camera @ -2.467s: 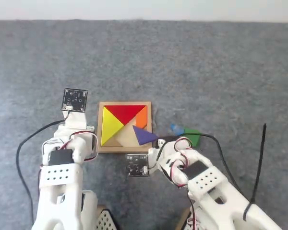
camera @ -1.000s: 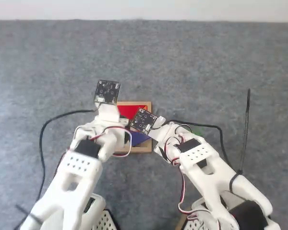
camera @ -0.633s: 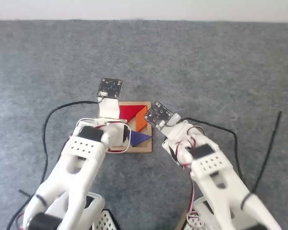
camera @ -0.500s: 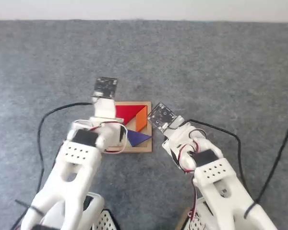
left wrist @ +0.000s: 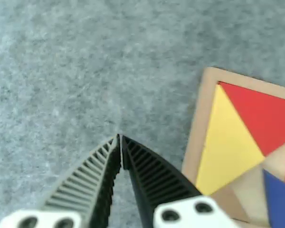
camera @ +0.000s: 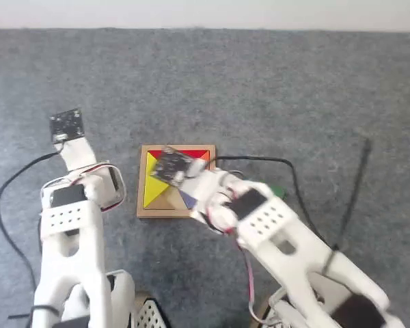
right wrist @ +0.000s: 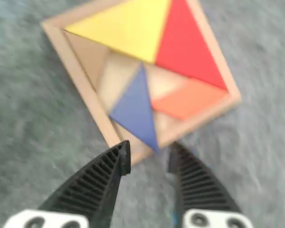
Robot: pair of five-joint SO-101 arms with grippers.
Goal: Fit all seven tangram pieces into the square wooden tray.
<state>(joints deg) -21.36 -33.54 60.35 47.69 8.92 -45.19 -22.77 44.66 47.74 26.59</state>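
While only four coloured pieces show in the tray, the job reads as about half done.

- Grey carpeted tabletop (camera: 307,96) carries everything.
- Right arm (camera: 260,219) leans in over the tray, with its wrist above the tray's near right part. Left arm (camera: 72,205) stands off to the tray's left.
- Square wooden tray (camera: 141,183) lies between the two arms, with bare wood showing in its lower half.
- Yellow triangle (right wrist: 128,28) and red triangle (right wrist: 185,47), the two big ones, sit flush against each other and fill the far half.
- Orange piece (right wrist: 190,99) lies along the red triangle's side.
- Blue triangle (right wrist: 135,111) lies askew across the bare wood, its sharp tip reaching the right rim. Judged not seated.
- Green piece (camera: 277,192) is outside the tray, on the tabletop beside the right arm.

Right jaws: parted to a moderate gap and empty, above the tray's right rim. The blue tip points into that gap, just short of it.

Left jaws: tips pressed together and holding nothing, over bare carpet just beside the tray's left rim.

Step in hand, as I judge it, is squaring up the blue triangle. The next move calls for the right jaws to drop onto that tip and turn the piece against its neighbours without dragging the tray.
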